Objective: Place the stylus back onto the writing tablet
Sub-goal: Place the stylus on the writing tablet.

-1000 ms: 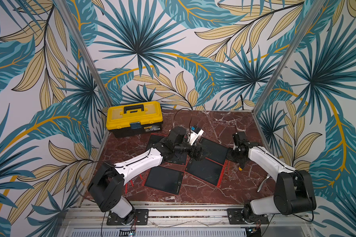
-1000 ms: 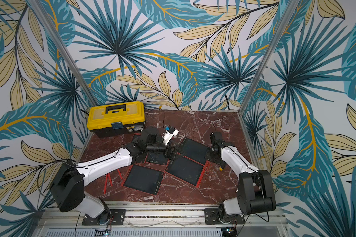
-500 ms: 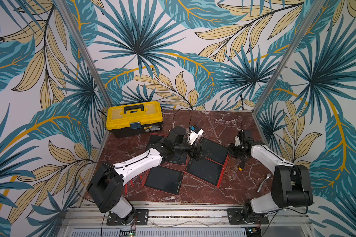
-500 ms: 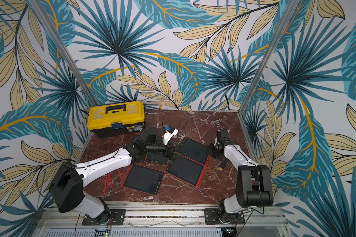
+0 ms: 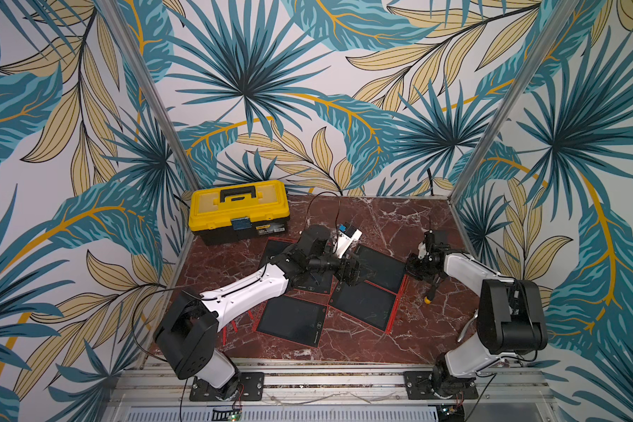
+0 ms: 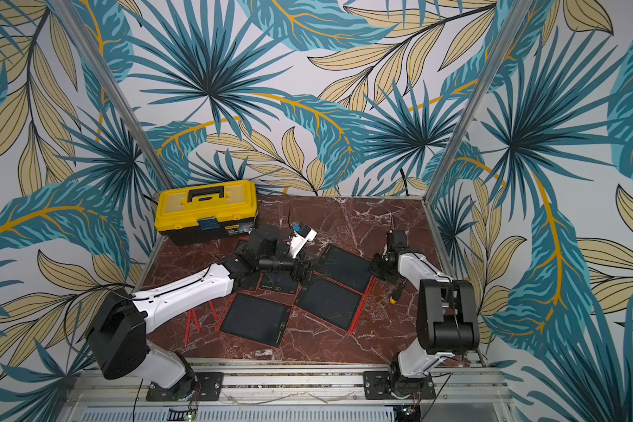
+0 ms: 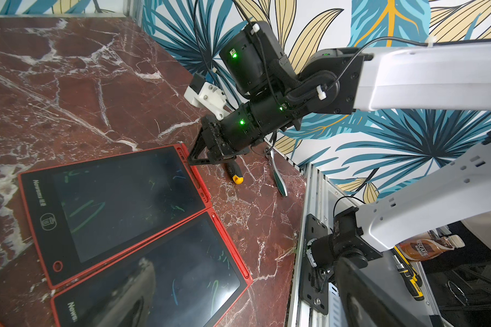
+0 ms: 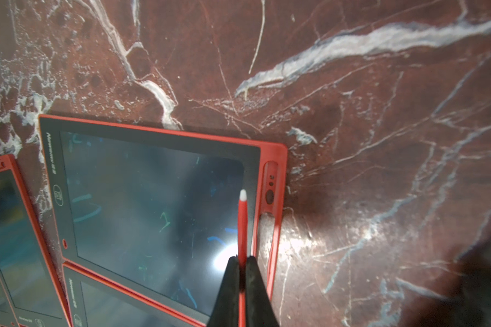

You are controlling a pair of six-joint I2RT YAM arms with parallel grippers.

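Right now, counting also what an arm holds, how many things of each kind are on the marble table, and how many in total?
Writing tablets: 5
Styluses: 4 (3 lying loose, plus the held stylus in the right jaws)
Toolbox: 1
Screwdriver: 1
Metal tool: 1
Total: 12
Styluses docked in tablet edges, if any, cannot be told.

Robot lab cell, leaf-print walls (image 5: pixel 245 73), marble tabletop (image 5: pixel 391 219), aluminium mounting rail (image 5: pixel 326 378)

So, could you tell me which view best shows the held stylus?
The right wrist view: the red, white-tipped stylus is pinched in the right hand over a tablet. Other views show that hand, not its stylus.
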